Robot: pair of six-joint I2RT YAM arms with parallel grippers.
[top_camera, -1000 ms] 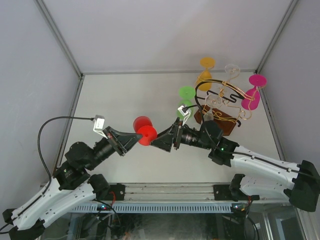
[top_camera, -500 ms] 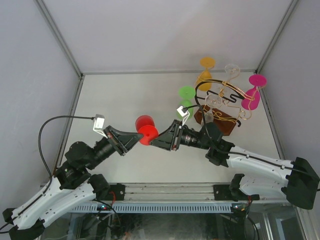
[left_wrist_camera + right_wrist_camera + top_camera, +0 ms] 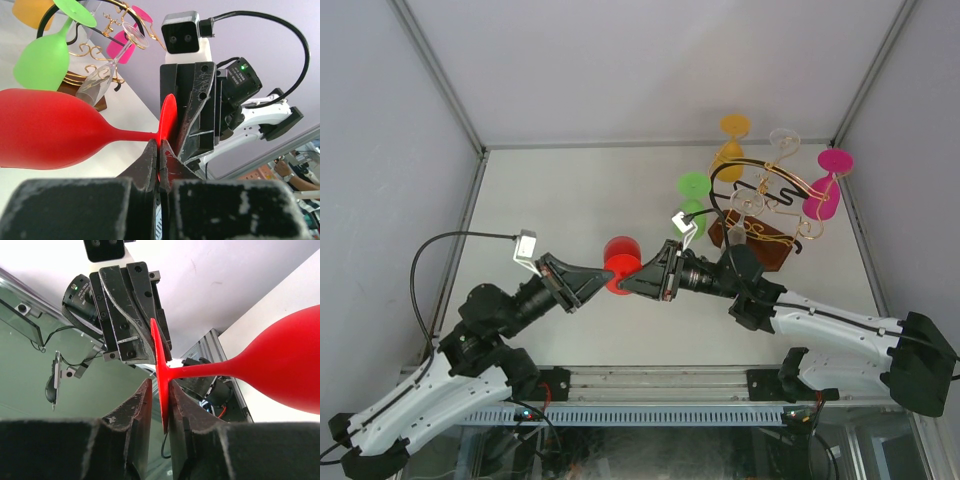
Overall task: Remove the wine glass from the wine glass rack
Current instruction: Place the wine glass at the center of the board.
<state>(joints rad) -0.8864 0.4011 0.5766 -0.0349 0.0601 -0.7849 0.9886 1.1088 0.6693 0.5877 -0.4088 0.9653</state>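
White table (image 3: 570, 190), pale grey walls (image 3: 650, 60), slotted metal rail (image 3: 650, 413) along the near edge.

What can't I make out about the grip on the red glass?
Top view: foot of the red plastic wine glass, its edges partly hidden by left pincer and right pincer.
Right wrist view: whether the right pincer's pads press the foot; bowl cut off by right edge.
Top view: base of the dark wooden wire-armed rack, partly behind right arm.

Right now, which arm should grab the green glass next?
Probably the right: the green glass hangs on the rack on its side, close to the right gripper. The left gripper sits farther off, pinching the red glass.
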